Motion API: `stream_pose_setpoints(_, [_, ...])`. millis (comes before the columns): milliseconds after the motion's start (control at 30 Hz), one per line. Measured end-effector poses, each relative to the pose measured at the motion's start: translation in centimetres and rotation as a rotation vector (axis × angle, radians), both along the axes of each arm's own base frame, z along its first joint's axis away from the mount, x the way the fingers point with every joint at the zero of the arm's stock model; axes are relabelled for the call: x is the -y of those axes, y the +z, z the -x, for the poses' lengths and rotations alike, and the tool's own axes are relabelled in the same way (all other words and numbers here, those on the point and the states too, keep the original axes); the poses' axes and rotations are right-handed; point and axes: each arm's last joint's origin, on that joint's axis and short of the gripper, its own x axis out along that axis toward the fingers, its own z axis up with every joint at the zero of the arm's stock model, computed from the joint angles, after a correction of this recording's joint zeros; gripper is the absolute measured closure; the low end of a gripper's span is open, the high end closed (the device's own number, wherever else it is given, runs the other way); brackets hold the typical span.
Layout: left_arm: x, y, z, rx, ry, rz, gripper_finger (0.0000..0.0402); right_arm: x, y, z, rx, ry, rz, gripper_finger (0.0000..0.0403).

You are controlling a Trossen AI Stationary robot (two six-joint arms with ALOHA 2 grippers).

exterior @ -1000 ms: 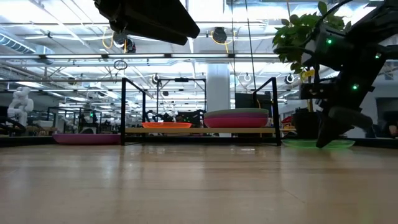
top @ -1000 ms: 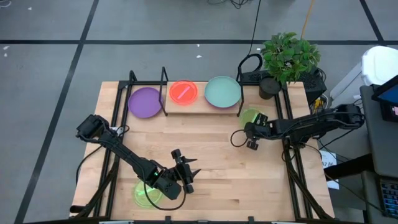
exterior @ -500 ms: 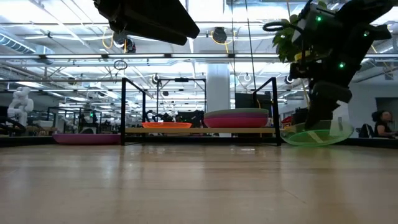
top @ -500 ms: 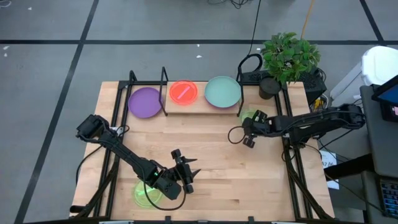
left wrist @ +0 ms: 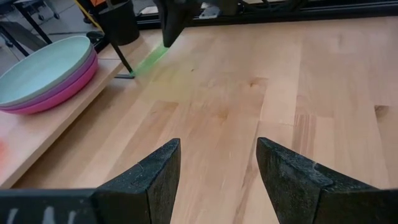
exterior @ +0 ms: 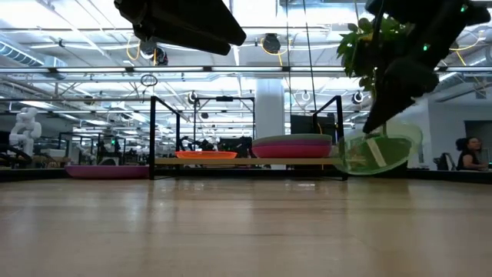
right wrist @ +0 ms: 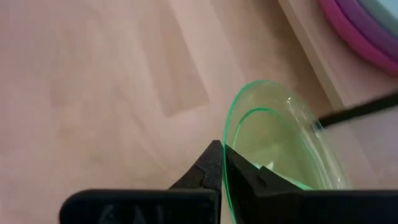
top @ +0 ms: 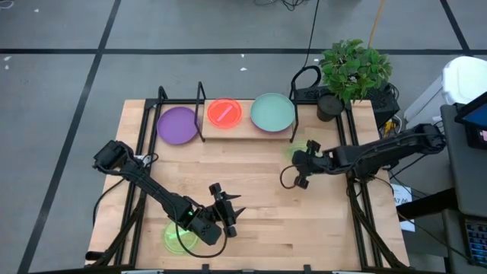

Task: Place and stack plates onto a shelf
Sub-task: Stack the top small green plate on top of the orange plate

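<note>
**Green plate lifted clear at the shelf's right end**

Since a second ago the right gripper [top: 300,169] has drawn back from the shelf's [top: 236,126] right end toward mid-worktop [top: 259,205], carrying a translucent green plate [top: 303,148] that then lay flat.

High view: the left gripper [top: 228,215] hovers near the front edge, its fingers well apart and holding nothing, beside a second green plate [top: 176,237]. On the shelf sit a red-orange plate [top: 224,113] and a teal plate [top: 272,112]; a purple plate [top: 177,125] lies just left of them.

Low view: the held green plate [exterior: 377,152] hangs tilted, clear of the worktop.

Left wrist view: both fingers [left wrist: 149,180] stand apart over bare wood; the teal plate [left wrist: 43,65] tops a magenta plate [left wrist: 59,93].

Right wrist view: the fingers [right wrist: 214,168] are pinched tight on the green plate's rim [right wrist: 280,146].
</note>
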Motion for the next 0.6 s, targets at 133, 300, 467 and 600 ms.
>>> stream_pose_setpoints(133, [0.0, 0.0, 0.0, 0.002, 0.002, 0.005, 0.0185, -1.4, 1.1, -0.4, 0.035, 0.068, -0.008, 0.0403])
stream_pose_setpoints(300, [0.0, 0.0, 0.0, 0.002, 0.003, 0.005, 0.0185, -2.9, 2.2, -0.6, 0.071, 0.142, -0.024, 0.0403])
stream_pose_setpoints(467, [-0.1, 0.0, 0.0, 0.001, 0.003, 0.002, 0.0185, -4.4, 3.5, -1.2, 0.147, 0.271, -0.015, 0.0403])
stream_pose_setpoints(600, [-0.4, 0.0, -0.2, -0.009, 0.001, -0.022, 0.0185, -5.4, 4.2, -1.7, 0.235, 0.392, 0.032, 0.0403])
